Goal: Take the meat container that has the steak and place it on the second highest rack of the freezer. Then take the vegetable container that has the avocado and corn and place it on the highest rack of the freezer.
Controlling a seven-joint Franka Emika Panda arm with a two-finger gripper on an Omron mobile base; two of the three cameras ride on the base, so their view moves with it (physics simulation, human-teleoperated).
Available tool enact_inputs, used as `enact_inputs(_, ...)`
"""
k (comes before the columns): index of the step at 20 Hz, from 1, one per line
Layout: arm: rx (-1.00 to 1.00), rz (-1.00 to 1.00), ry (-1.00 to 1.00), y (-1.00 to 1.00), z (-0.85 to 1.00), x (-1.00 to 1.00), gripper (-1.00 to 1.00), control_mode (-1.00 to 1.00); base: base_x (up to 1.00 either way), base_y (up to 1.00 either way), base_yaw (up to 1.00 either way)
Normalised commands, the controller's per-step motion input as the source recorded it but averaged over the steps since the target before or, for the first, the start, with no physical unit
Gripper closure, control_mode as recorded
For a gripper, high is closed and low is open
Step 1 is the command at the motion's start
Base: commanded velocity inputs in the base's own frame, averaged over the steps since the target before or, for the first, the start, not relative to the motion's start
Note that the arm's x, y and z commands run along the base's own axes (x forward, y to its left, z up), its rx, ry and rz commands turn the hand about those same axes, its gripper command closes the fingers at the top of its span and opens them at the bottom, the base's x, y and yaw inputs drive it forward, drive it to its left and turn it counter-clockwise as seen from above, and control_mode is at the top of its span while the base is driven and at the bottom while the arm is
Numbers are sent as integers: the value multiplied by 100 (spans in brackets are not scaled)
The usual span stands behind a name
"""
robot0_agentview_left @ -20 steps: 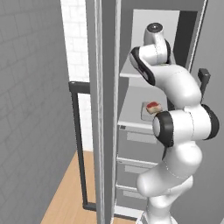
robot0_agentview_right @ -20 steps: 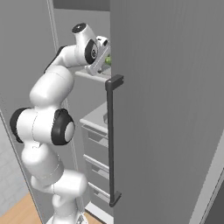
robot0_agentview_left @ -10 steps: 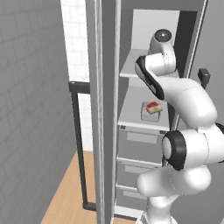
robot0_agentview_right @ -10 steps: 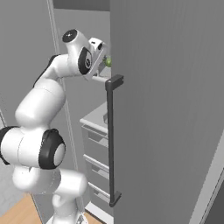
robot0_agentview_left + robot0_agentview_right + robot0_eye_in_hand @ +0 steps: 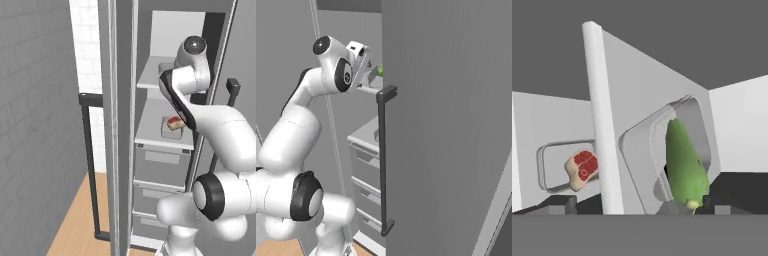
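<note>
Freezer [image 5: 165,165] open before you: vegetable container [image 5: 662,150] on highest rack [image 5: 152,75], steak [image 5: 175,123] one shelf below. Your gripper [image 5: 367,60] beside that rack, fingers spread wide, empty.

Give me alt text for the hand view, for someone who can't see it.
Seen from the robot's hand, tilted: the vegetable container, a shallow grey tray holding a long green piece, lies on a pale freezer shelf just ahead. On a second shelf surface to the left, past a white edge, another grey tray holds the steak.

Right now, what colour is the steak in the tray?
Red, with a pale tan fat edge; the steak shows best in the hand view.
</note>
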Motion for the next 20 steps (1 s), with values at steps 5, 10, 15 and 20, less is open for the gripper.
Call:
enact_inputs(5,5,5,-8,0,0,-100,-100,-100,0,0,0)
enact_inputs(10,2,13,-7,2,-26,-100,-100,-100,0,0,0)
enact_inputs(15,0,13,5,1,-95,-92,-100,-100,0,0,0)
enact_inputs(20,0,5,1,0,-100,-73,-100,-100,0,0,0)
